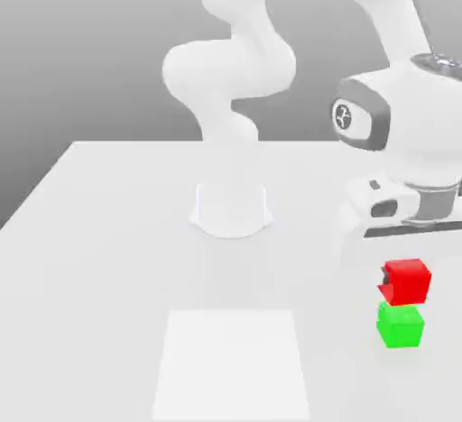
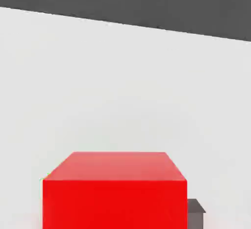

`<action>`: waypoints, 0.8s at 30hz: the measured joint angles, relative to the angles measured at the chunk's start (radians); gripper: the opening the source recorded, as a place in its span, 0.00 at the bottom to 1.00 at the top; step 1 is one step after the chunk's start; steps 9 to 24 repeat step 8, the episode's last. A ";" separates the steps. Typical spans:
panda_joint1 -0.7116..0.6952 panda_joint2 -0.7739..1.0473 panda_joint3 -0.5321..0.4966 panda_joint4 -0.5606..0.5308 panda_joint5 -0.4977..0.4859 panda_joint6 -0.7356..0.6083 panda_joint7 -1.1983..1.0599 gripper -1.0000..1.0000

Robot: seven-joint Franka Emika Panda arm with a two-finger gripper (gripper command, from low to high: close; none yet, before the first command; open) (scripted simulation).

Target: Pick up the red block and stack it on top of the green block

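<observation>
Red block point(image 2: 115, 203) cropped (hand view), arm point(image 1: 230, 68) cropped

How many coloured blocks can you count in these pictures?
2. The red block is up at the gripper, directly above the green block, towards the exterior view's right. Others could be hidden behind the arm.

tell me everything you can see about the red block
The red block is a small plain cube, bright red, matte and unmarked. It sits roughly level beneath the white hand, just above the green block. A dark fingertip piece lies against one side. Whether it touches the green block is unclear.
</observation>
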State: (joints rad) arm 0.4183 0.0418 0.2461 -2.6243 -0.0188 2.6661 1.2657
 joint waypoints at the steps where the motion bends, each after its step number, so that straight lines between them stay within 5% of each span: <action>1: -0.007 0.027 -0.009 -0.001 -0.018 0.027 0.018 0.00; 4: 0.009 0.129 -0.042 0.002 -0.083 0.122 0.069 0.00; 5: 0.015 0.151 -0.051 0.003 -0.097 0.143 0.079 1.00; 24: 0.015 0.151 -0.051 0.003 -0.097 0.143 0.079 1.00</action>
